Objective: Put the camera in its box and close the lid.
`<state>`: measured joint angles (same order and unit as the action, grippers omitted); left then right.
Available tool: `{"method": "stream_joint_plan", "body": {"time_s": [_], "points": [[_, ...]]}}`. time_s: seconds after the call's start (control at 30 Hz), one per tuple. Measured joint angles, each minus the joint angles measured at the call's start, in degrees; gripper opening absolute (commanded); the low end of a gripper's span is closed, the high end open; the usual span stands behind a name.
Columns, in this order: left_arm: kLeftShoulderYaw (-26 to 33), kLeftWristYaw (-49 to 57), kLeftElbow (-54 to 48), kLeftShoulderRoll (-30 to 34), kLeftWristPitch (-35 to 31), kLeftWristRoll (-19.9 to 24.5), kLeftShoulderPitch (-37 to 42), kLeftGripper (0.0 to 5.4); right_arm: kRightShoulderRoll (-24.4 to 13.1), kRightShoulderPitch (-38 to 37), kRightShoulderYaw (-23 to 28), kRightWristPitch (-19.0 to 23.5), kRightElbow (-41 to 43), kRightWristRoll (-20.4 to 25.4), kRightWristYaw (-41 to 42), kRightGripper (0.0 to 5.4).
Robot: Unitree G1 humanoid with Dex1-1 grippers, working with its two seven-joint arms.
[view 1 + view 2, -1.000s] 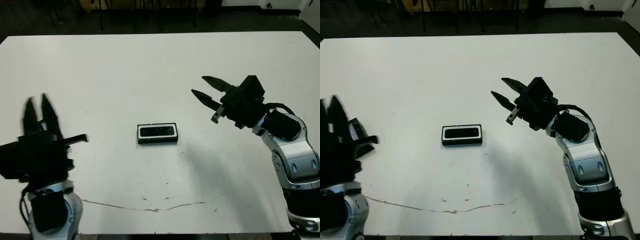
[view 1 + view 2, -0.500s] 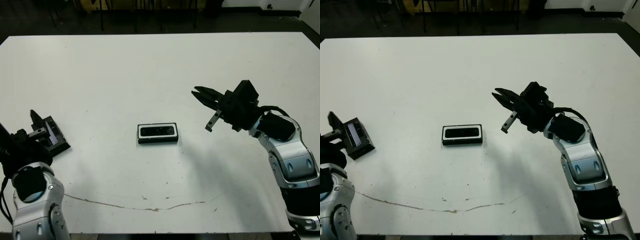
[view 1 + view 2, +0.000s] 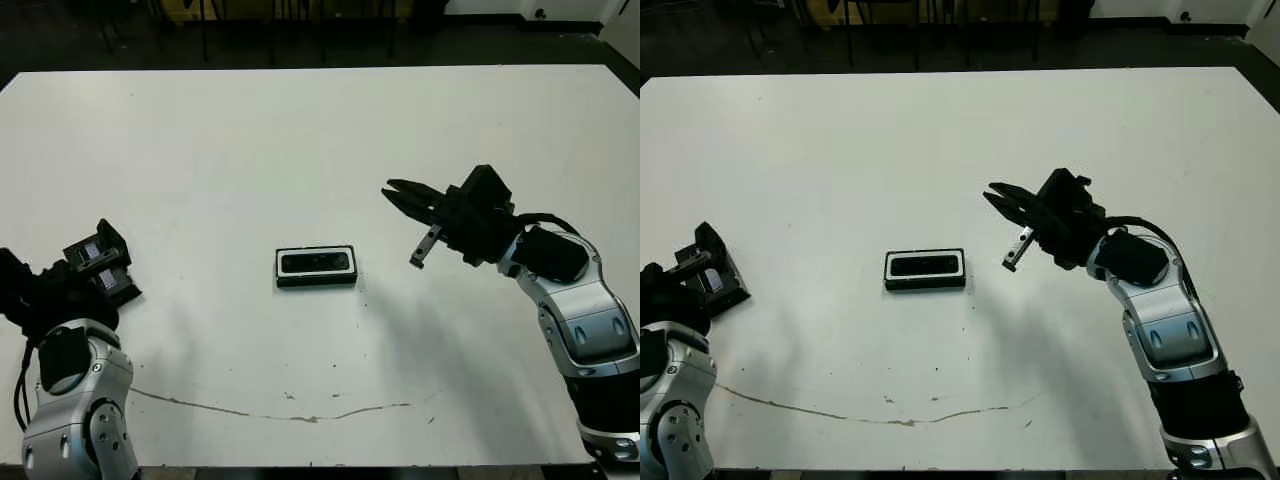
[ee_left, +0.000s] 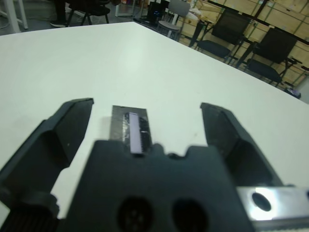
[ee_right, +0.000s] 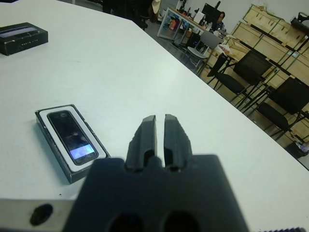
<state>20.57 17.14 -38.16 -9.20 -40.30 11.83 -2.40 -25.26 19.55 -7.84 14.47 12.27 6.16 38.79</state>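
Lowered from its raised pose of a second ago, the left claw point(image 4: 145, 130) has been brought down above the lid point(image 3: 100, 270) at the counter's point(image 3: 300, 140) nine o'clock edge, fingers spread wide, nothing gripped. Over the same second the right claw point(image 3: 398, 192) has been pinched shut and dipped toward the box point(image 3: 316, 267). The camera point(image 5: 72, 140) is seen lying inside the box at the centre, so only the lid is judged left to fit. The right arm is held bent, hovering at three o'clock of the box.
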Motion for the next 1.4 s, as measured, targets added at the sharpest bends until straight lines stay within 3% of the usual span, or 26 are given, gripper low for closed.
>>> {"method": "stream_joint_plan", "body": {"time_s": [0.3, 0.5, 1.0, 1.4], "points": [[-1.3, 2.7, 3.6, 0.5, -7.8, -0.7, 0.8, 5.39, -0.4, 0.0, -1.0, -0.1, -0.1, -1.5, 0.0, 0.0], [-1.5, 3.5, 8.0, 1.5, -11.3, -2.9, 3.7, 5.39, -0.8, 0.1, -1.1, 2.0, 0.9, -1.5, 0.0, 0.0], [0.4, 0.5, 13.9, 3.6, -12.3, -2.9, 5.6, 5.39, -1.0, 0.1, -1.1, 2.9, 1.1, -0.4, 1.4, 0.0], [3.5, -1.9, 15.2, 3.1, -12.6, -0.1, 6.1, 5.39, -1.3, 0.1, -1.0, 2.1, 0.8, 0.1, 2.4, 0.0]]}}
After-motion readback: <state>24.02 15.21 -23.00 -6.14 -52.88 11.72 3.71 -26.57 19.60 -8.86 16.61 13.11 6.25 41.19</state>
